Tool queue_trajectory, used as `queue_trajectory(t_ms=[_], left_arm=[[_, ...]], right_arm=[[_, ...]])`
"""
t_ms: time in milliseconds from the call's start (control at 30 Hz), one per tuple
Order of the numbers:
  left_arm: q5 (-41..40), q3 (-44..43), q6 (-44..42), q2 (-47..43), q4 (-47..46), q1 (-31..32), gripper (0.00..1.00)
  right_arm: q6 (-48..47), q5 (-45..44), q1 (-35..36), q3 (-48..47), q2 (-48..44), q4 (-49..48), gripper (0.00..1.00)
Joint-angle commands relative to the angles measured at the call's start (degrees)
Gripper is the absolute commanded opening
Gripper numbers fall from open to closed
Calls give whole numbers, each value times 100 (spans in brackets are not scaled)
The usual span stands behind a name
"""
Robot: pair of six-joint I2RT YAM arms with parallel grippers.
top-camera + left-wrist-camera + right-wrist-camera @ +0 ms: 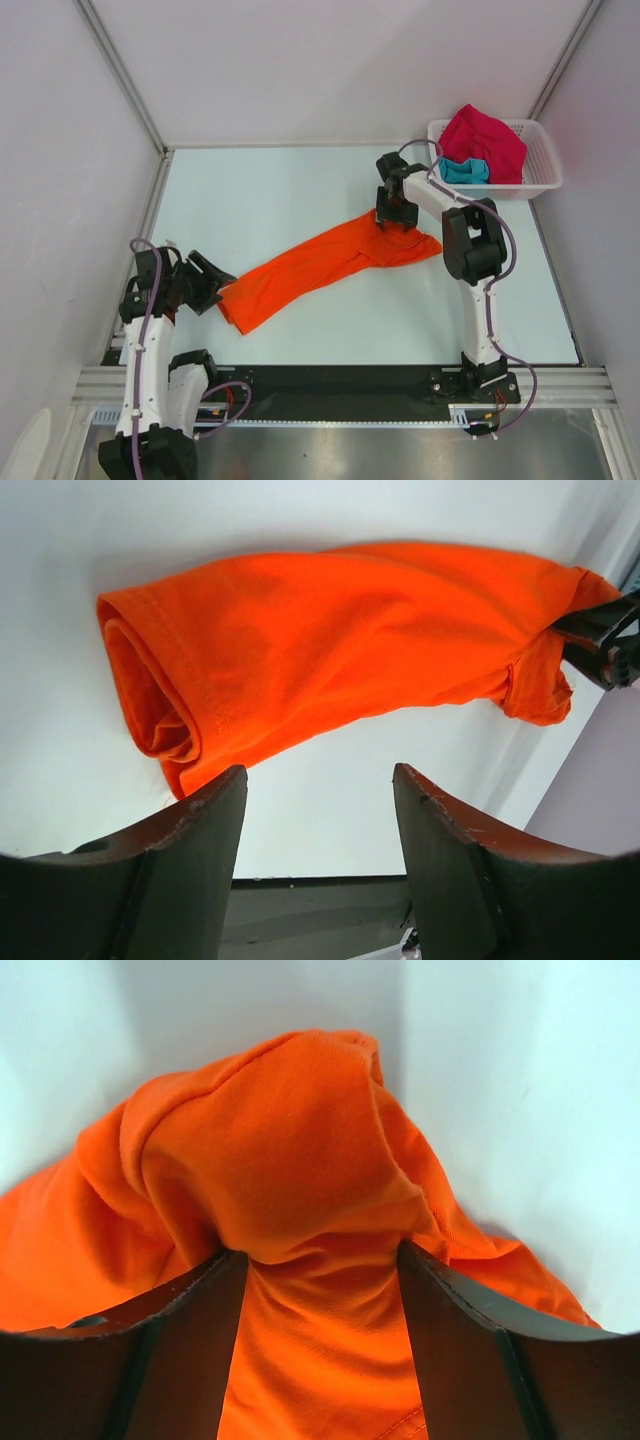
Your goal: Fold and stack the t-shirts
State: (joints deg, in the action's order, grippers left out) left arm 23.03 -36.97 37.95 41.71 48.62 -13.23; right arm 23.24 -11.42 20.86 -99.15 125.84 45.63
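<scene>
Broadly, the pale, smooth table (300,190) gives little friction, so cloth should slide on it rather than catch.

Across it the orange t-shirt (320,270) lies in a long diagonal band, from near the left arm up toward the far right. It is a matte knit, soft, limp and surely light. It will sag from any single pinch and hold no shape, so two spread holds suit it best. The stitched hem and sleeve edges look the firmest places to grip. At its near end the hem rolls into an open tube.

In the far right corner stands a white plastic lattice basket (545,165), stiff and ribbed. A crumpled crimson-pink t-shirt (485,140) fills most of it, with a smaller teal t-shirt (462,170) tucked against its near left side.

The right gripper (397,215) stands at the orange shirt's far end, its dark jaws wide, astride a bunched ridge of cloth that rises between them rather than pinched flat.

The left gripper (320,780) sits just short of the rolled hem, jaws parted, with nothing between them.
</scene>
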Motion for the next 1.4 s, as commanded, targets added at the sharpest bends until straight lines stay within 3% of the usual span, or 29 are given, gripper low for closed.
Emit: queue_trajectory(t_ms=[0, 367, 700, 1000, 1367], left_arm=[[176, -223, -174, 100, 25, -4, 66], [246, -355, -411, 434, 7, -4, 66], [282, -416, -825, 425, 376, -12, 66], [194, -293, -351, 987, -344, -12, 68], [-378, -1224, -16, 3122, -1258, 181, 68]], right_arm=[[-145, -308, -310, -786, 808, -72, 68], [-162, 411, -487, -3521, 2629, 614, 70], [-400, 2495, -399, -3857, 2955, -572, 66], [-531, 2452, -250, -3892, 1973, -775, 66], [-1138, 1644, -74, -3901, 820, -239, 68]])
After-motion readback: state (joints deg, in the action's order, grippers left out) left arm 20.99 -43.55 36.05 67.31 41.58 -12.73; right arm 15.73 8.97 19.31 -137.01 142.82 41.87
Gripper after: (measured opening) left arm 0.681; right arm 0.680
